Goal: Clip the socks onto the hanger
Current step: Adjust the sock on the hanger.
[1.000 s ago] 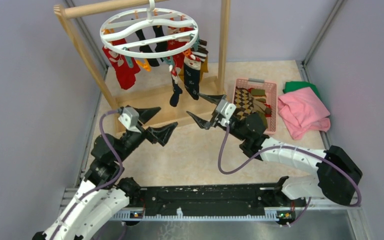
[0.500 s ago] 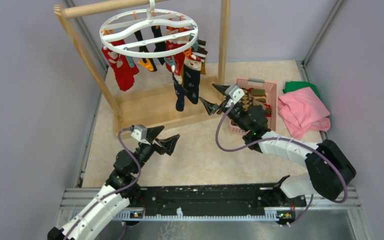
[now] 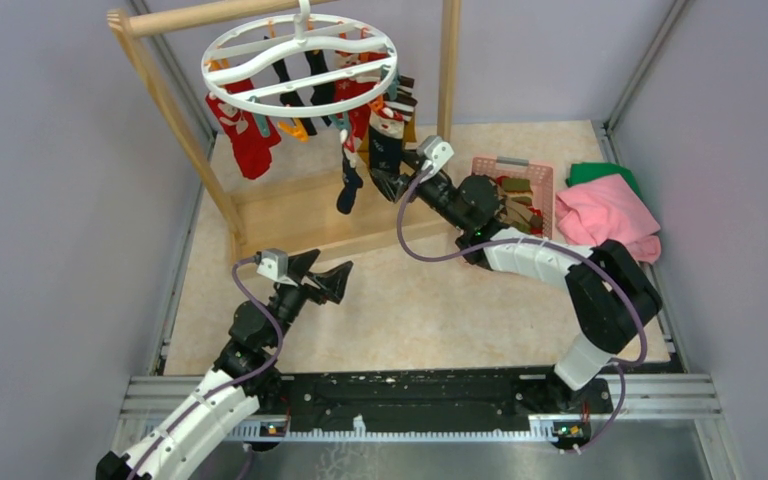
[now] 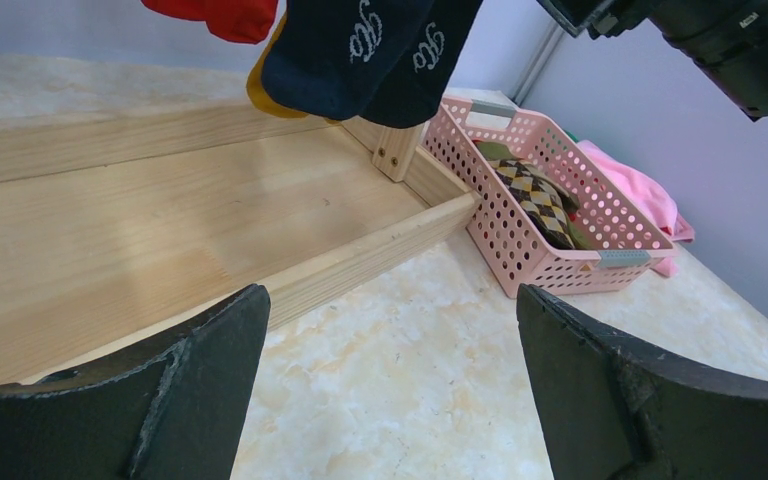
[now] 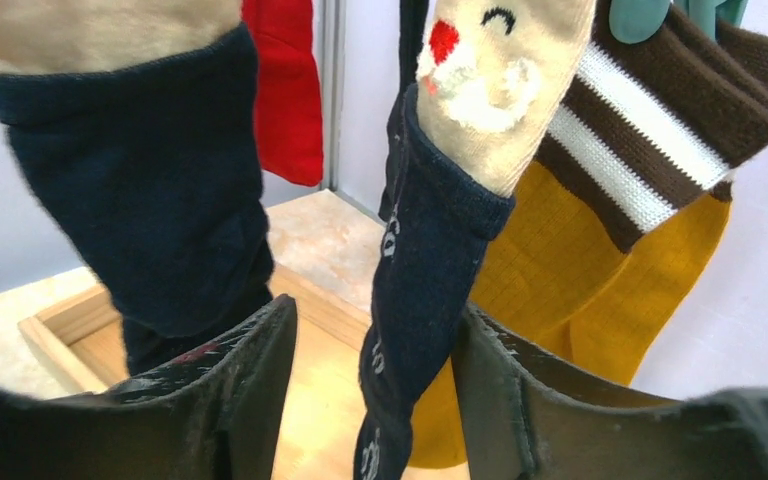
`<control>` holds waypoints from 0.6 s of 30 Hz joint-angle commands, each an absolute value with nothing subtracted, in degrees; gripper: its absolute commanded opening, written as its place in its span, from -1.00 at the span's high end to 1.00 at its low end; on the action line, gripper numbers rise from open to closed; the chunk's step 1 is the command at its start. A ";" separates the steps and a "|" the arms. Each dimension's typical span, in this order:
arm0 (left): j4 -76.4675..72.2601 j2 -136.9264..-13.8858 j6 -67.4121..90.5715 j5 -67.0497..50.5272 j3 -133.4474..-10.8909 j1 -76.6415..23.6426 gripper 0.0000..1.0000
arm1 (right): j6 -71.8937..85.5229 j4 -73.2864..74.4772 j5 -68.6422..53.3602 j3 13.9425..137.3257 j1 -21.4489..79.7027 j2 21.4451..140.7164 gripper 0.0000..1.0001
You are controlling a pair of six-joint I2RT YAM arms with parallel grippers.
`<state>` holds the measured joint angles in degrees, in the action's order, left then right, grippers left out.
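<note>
Both claws gape: left claw (image 3: 335,261) above the table (image 3: 430,300), right claw (image 5: 372,310) around a navy sock (image 5: 428,240)

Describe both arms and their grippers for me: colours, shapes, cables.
The left arm and right arm match: white shell links, bulky black joints. A purple cable loops along each toward the wrist, where a small white-grey block sits. The left gripper and right gripper each have two matte black fingers, broad and tapering to points, scuffed on the inner faces.
</note>
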<state>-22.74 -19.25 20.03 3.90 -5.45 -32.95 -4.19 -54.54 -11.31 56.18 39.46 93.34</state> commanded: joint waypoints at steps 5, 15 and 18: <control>-25.62 -18.63 20.38 5.16 -6.29 -32.83 -0.97 | -4.18 -55.46 -4.42 60.64 38.66 94.60 0.59; -25.79 -19.26 20.57 5.15 -6.50 -32.79 -0.97 | -0.56 -49.32 5.17 63.81 31.86 93.79 0.67; -25.17 -19.03 20.48 5.26 -6.76 -32.80 -0.97 | 1.86 -48.79 5.21 64.30 29.73 93.78 0.65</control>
<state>-22.76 -19.27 20.05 4.84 -5.45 -32.95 -1.83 -49.52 2.46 61.10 32.34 95.33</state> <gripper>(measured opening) 0.985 0.172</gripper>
